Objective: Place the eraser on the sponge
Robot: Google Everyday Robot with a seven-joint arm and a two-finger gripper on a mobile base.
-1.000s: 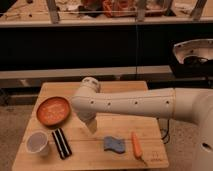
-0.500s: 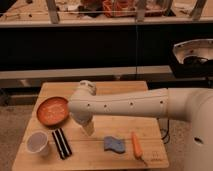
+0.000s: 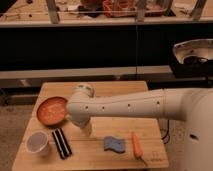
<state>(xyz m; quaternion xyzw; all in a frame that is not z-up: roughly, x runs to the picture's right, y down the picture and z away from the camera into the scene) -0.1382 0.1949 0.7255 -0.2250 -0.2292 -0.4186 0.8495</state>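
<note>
Eraser (image 3: 62, 142) lay flat on the table (image 3: 115, 90) beside the cup (image 3: 37, 142), apart from the sponge (image 3: 115, 144). Gripper (image 3: 86, 129) hung between them, spread wide, holding nothing. Eraser looked light and stiff, so I'd pinch its narrow sides, mid-length.

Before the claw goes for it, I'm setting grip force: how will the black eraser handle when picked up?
The eraser looks like a flat, rigid block: probably stiff, light, unlikely to roll. Lying flat on the table, its low profile may make pinching awkward. The claw hangs open just right of it, holding nothing.
</note>
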